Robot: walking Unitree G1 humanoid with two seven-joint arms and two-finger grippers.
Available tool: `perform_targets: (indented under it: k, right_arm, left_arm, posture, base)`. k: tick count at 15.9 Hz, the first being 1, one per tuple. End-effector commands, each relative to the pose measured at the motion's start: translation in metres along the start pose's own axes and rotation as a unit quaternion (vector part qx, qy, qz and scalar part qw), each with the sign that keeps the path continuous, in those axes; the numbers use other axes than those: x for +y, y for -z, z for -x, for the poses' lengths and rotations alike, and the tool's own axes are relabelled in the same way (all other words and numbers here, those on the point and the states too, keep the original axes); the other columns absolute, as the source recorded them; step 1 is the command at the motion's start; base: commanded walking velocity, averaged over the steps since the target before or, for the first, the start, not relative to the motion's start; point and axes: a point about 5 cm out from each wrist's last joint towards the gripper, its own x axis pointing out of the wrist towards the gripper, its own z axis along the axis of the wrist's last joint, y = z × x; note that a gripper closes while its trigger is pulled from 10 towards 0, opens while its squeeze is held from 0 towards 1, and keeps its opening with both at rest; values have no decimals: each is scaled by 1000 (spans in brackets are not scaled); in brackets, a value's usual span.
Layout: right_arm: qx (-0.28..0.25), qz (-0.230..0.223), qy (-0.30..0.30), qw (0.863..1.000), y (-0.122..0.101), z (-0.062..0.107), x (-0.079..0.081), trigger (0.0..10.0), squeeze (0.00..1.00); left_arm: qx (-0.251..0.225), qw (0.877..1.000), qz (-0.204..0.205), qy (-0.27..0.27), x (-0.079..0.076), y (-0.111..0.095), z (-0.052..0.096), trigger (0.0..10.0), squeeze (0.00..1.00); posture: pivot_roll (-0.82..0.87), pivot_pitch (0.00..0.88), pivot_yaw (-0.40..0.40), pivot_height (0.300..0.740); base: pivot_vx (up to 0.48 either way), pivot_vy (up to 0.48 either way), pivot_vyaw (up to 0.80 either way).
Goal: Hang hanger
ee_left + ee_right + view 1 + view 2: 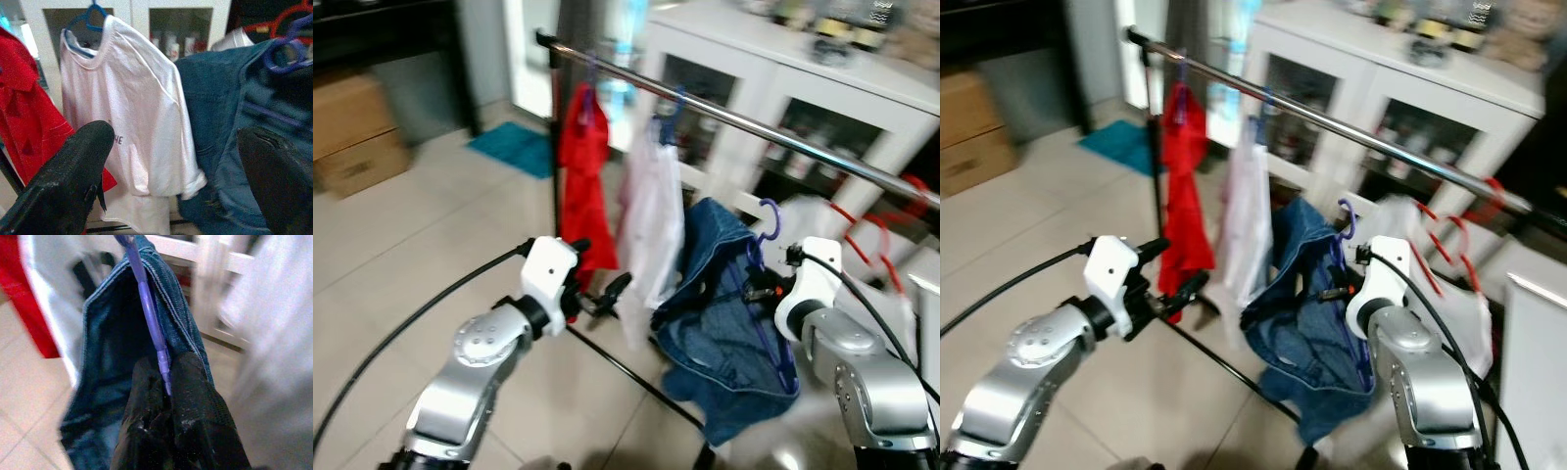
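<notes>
Denim on purple hanger held below the rail, off the bar

Along the clothes rail (744, 122): red garment (582, 186), white T-shirt (651, 240); left gripper (607, 294) beneath them, fingers (73, 181) spread wide in wrist view; right gripper (168, 396) pinches purple hanger (149, 318) carrying denim garment (724, 323), clamp visible from right wrist, hook (769, 217) under rail

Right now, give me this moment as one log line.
right gripper: shut on purple hanger carrying denim garment | hook below rail, unhung | left gripper: open, empty
</notes>
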Motion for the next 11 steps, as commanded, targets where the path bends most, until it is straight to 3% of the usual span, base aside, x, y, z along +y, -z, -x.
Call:
perform_targets:
  k: [1,3,5,11]
  right_arm:
    - [-8,6,35,999,-6,5,-13,10000,0]
    - [-7,4,35,999,-6,5,-13,10000,0]
    - [-3,9,28,1000,-5,8,-13,10000,0]
    - [-1,19,12,1000,-6,6,-9,10000,0]
  left_arm:
    - [-9,1000,-11,10,-7,-5,-4,10000,0]
    - [-9,1000,-4,9,-8,-4,-4,10000,0]
    - [-11,1000,19,7,-8,-3,-3,10000,0]
    - [-14,1000,20,11,-8,-3,0,10000,0]
  posture:
    - [-47,0,-111,740]
    - [-47,0,-111,740]
    - [-49,0,-114,740]
    - [-39,0,-124,740]
  base:
    - [0,-480,-800]
    - [0,-480,-800]
    - [0,0,-784]
    - [0,480,-90]
